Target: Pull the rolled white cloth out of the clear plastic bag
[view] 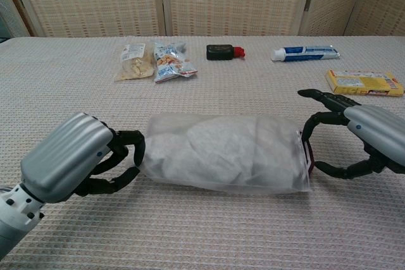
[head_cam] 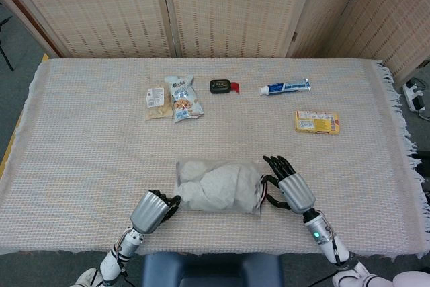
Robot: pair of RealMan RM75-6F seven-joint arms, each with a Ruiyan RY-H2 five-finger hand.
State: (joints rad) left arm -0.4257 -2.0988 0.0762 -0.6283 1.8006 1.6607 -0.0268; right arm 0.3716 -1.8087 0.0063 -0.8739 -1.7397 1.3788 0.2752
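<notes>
The clear plastic bag (head_cam: 218, 186) (view: 221, 153) lies on its side near the table's front edge, with the rolled white cloth (view: 215, 147) filling it. Its mouth, edged with a dark red zip strip (view: 309, 156), faces right. My left hand (head_cam: 151, 210) (view: 76, 165) grips the bag's closed left end between curled fingers (view: 130, 150) and thumb. At the mouth, my right hand (head_cam: 289, 186) (view: 354, 134) has its fingers (view: 316, 121) and thumb spread wide and holds nothing. The fingertips are close to the zip strip.
Along the far side of the woven table cover (head_cam: 87, 139) lie two snack packets (head_cam: 173, 99), a small black item with a red cap (head_cam: 224, 86), a toothpaste tube (head_cam: 285, 87) and a yellow box (head_cam: 317, 121). A wicker screen stands behind the table.
</notes>
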